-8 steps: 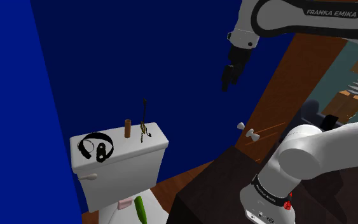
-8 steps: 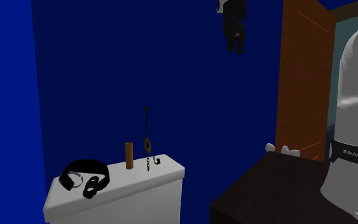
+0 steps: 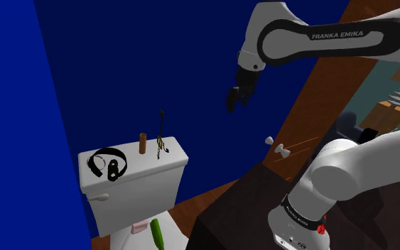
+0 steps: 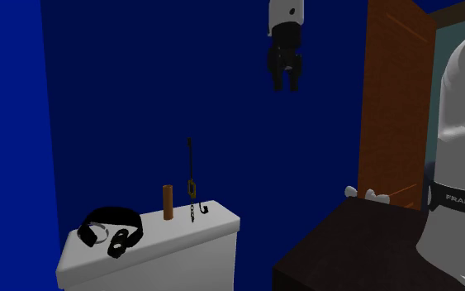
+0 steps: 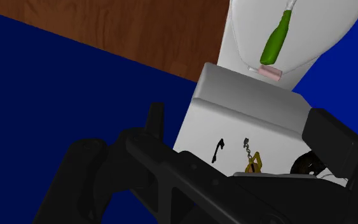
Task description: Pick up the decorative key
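Blue walls (image 3: 120, 57), white tank (image 3: 148, 169), black headphones (image 3: 107, 165), brown cylinder (image 3: 142, 143), dark-and-gold key (image 3: 161, 147).

The toilet tank (image 3: 133, 200) stands against the wall (image 3: 155, 57) at the shoulder view's lower left. On its lid (image 3: 143, 167): headphones (image 3: 107, 164) toward the left end; peg (image 3: 143, 143) near the rear edge, right of the headphones; key (image 3: 160, 144) upright just beside the peg, on its right, close to the lid's right end. Before the tank, on the seat (image 5: 323, 25), soap (image 3: 140, 227) lies nearest the tank with a bottle (image 3: 156, 233) just beside it. The end effector (image 3: 231, 101) hangs high above and to the right of the tank, well apart from the key. The stand (image 3: 241, 206) sits right of the tank, with the door (image 3: 308, 117) behind it
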Robot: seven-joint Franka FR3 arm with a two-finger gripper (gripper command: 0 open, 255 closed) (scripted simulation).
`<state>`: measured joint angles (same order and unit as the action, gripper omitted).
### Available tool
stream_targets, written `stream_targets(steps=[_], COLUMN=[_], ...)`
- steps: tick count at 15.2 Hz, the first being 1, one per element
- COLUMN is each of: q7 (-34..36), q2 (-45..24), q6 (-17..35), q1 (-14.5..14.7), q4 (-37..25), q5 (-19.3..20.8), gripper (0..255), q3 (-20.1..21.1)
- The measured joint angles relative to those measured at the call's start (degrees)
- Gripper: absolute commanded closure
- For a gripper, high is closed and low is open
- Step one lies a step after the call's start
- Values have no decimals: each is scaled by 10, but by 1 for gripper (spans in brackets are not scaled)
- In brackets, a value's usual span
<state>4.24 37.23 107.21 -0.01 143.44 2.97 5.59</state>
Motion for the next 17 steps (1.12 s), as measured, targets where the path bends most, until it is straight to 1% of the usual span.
stream_targets(steps=[2,6,11,15,17], q7=[27,80,159,234,274], q2=[-18,-90,-186,-278,-323], q6=[42,133,238,318,344], q1=[1,-4,-14,-27,-32], q4=[15,18,7,-18,-42], q5=[-6,-9,4,41,67], gripper=[0,0,0,0,0], q3=[14,39,74,100,109])
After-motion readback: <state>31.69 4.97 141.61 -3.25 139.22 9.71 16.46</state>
